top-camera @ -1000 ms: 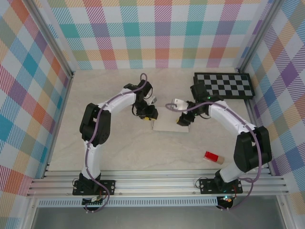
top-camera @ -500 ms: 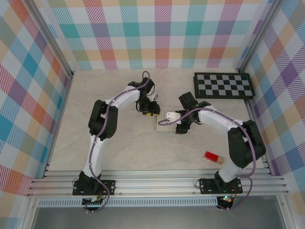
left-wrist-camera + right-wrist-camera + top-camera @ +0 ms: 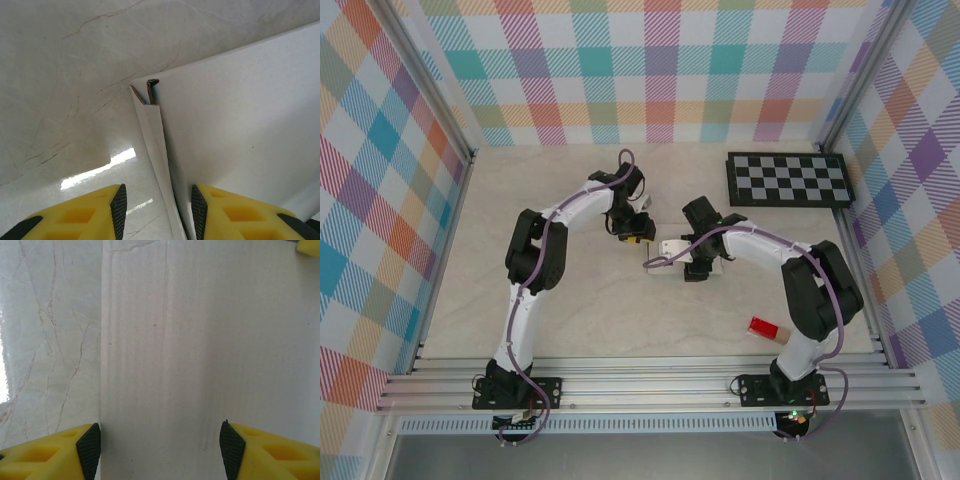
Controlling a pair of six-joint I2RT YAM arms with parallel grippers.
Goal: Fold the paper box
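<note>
Cream, marble-veined table (image 3: 570,310) under both arms, with plaid walls all round it. At the far right corner lies the black-and-white checkerboard (image 3: 788,180), flat and well apart from the action.

Middle of the table now: the paper box (image 3: 165,365), white face up, lying flat between the 2 arms. In the left wrist view its big top panel runs off to the right, and a narrow side flap along the edge stands a little away from that panel. At the far corner 2 small folded card ends poke up.

Left hand (image 3: 156,210) is at the box's far-left corner in the overhead view. Its yellow fingers (image 3: 112,210) are apart and straddle that side flap. There is bare table showing between the left finger and the card, so nothing is clamped.

Right hand (image 3: 160,450) sits directly over the box. Its fingers are spread wide above the white panel, 1 near the box's edge and the other over the card. Whether the tips touch the surface, I cannot tell.

Smallest of all, the red block (image 3: 763,327), alone on the near right of the table, well clear of the box
</note>
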